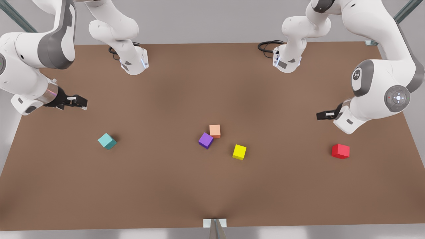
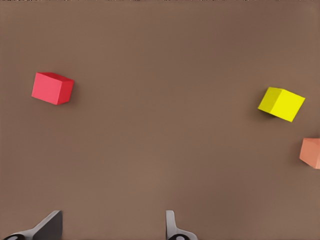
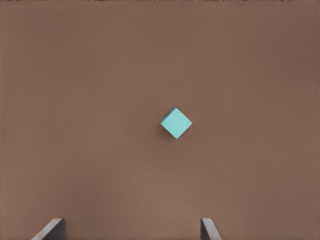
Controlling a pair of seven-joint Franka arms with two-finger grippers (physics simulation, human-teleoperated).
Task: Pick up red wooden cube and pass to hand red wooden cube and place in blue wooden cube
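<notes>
Pick-up not yet begun: red wooden cube (image 1: 340, 151) lies untouched, right of frame. Left gripper (image 1: 323, 115) is held above it, right gripper (image 1: 78, 101) at left; both are spread and empty. A descent onto the cube is required.

red wooden cube (image 1: 340, 151) red | blue wooden cube (image 1: 107, 141) teal | table (image 1: 166, 186) brown

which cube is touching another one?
The purple cube and the pale orange cube meet at a corner mid-table; the teal, yellow and red cubes each sit alone.

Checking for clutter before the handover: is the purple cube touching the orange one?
Yes, in the front view the purple cube sits corner-against the orange cube, no gap showing.
</notes>
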